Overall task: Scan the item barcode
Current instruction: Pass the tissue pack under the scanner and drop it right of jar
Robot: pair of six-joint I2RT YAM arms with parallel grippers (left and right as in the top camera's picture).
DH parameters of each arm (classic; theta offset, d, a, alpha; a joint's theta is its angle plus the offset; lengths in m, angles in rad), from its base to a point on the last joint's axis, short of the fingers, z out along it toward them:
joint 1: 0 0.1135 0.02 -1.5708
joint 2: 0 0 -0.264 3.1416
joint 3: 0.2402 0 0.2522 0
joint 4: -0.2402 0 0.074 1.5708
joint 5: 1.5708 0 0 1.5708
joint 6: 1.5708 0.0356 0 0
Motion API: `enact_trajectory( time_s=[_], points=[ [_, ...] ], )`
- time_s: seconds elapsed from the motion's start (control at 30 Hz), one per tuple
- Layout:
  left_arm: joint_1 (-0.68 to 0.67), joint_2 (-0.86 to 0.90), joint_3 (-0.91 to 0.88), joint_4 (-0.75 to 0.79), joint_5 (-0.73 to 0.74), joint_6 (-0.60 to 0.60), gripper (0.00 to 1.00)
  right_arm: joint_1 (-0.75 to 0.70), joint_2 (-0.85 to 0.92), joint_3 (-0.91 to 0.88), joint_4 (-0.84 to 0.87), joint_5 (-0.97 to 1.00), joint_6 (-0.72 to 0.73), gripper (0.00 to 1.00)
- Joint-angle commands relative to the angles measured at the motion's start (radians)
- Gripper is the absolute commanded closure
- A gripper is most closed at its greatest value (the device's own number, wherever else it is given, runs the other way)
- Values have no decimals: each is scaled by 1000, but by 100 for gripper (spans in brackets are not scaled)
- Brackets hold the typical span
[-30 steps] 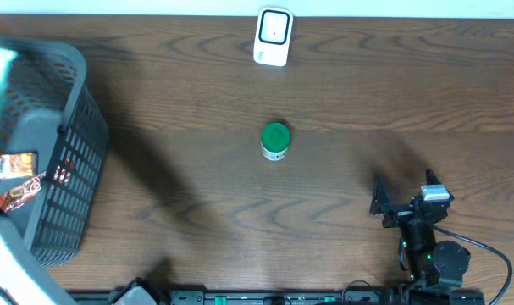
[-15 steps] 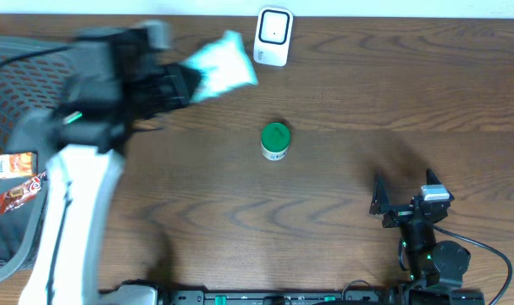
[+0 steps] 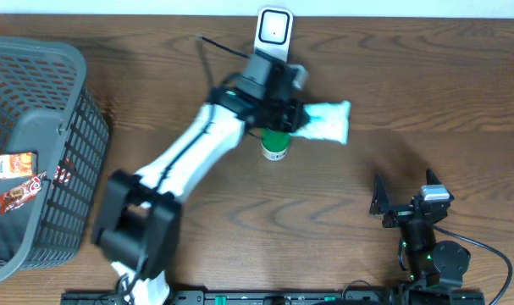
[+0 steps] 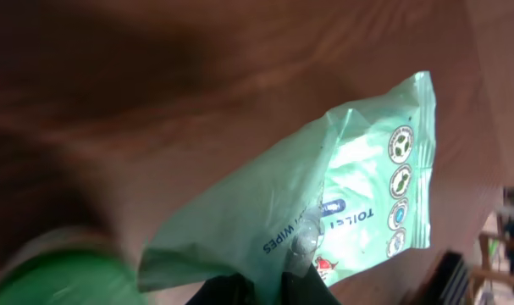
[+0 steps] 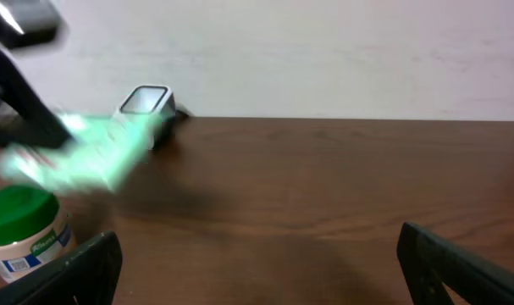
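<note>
My left gripper is shut on one end of a mint-green toilet wipes packet and holds it in the air, just below the white barcode scanner. In the left wrist view the packet hangs crumpled from the gripper, printed face showing; no barcode is visible. From the right wrist camera the packet is blurred in front of the scanner. My right gripper rests open near the table's front right, nothing between its fingers.
A green-lidded white jar stands right under my left arm, close to the packet. At the far left sits a grey mesh basket with a red snack packet inside.
My left arm has swung from the basket across the table to the right, carrying the wipes packet to a spot below the scanner. The right arm has not moved.
</note>
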Motion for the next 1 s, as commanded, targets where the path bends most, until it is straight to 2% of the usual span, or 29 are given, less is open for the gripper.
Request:
enact_trajectory(
  time_s=[0.0, 0.03, 0.07, 0.13, 0.2, 0.3, 0.5, 0.6, 0.7, 0.73, 0.83, 0.87, 0.97],
  points=[
    [-49, 67, -7, 45, 21, 16, 92, 10, -4, -2, -4, 9, 13, 1],
    [-57, 82, -7, 56, 21, 16, 89, 10, -4, -2, -4, 9, 13, 1],
    [-63, 103, -7, 69, 15, 17, 72, 10, -4, -2, -4, 9, 13, 1],
    [-63, 106, -7, 69, -3, 17, 52, 10, -4, -2, -4, 9, 13, 1],
    [-54, 94, -5, 71, -10, 17, 39, 10, -4, -2, -4, 9, 13, 1],
    [-42, 71, 0, 89, -17, 17, 32, 10, -4, -2, -4, 9, 13, 1],
    [-17, 6, 52, 98, -16, 17, 31, 10, -4, -2, -4, 9, 13, 1],
    [7, -63, 95, 95, -16, 23, 20, 10, -4, -2, -4, 9, 13, 1],
    [46, -162, 140, 41, -17, 115, 6, 10, -4, -2, -4, 9, 13, 1],
    [91, -243, 161, -32, -73, 174, 2, 10, -4, -2, -4, 9, 13, 1],
    [201, -381, 171, -149, -283, 171, 2, 10, -4, -2, -4, 9, 13, 1],
    [310, -463, 171, -216, -404, 90, 2, 10, -4, -2, -4, 9, 13, 1],
    [512, -561, 171, -325, -488, -86, 1, 10, -4, -2, -4, 9, 13, 1]
  ],
)
